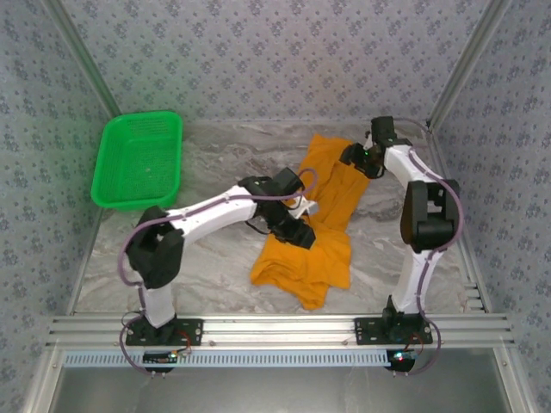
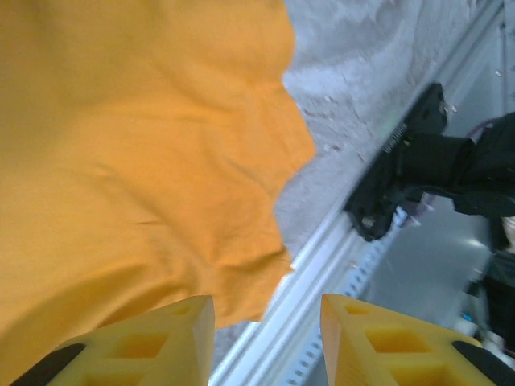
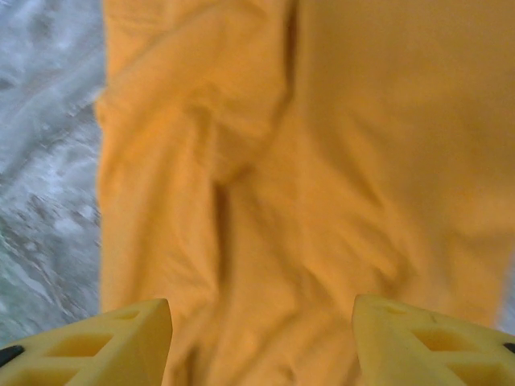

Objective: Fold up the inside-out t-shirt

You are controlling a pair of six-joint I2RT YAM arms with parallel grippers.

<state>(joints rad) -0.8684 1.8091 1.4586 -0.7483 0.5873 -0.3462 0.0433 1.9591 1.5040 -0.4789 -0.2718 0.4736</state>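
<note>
The orange-yellow t-shirt [image 1: 323, 232] lies crumpled in a long strip down the middle-right of the marble table [image 1: 207, 267]. I cannot make out its dark graphic. My left gripper [image 1: 301, 231] hovers over the shirt's left edge near its middle. In the left wrist view it [image 2: 267, 310] is open, with cloth [image 2: 137, 161] to the left and nothing between the fingers. My right gripper [image 1: 351, 159] is above the shirt's far end. It [image 3: 261, 310] is open too, with wrinkled cloth [image 3: 306, 185] spread below it.
A green mesh basket [image 1: 138, 159] stands at the back left. The aluminium rail [image 1: 275, 327] runs along the near edge, and the right arm's base [image 2: 402, 161] sits on it. Bare marble lies left of the shirt. Patterned walls close in the table.
</note>
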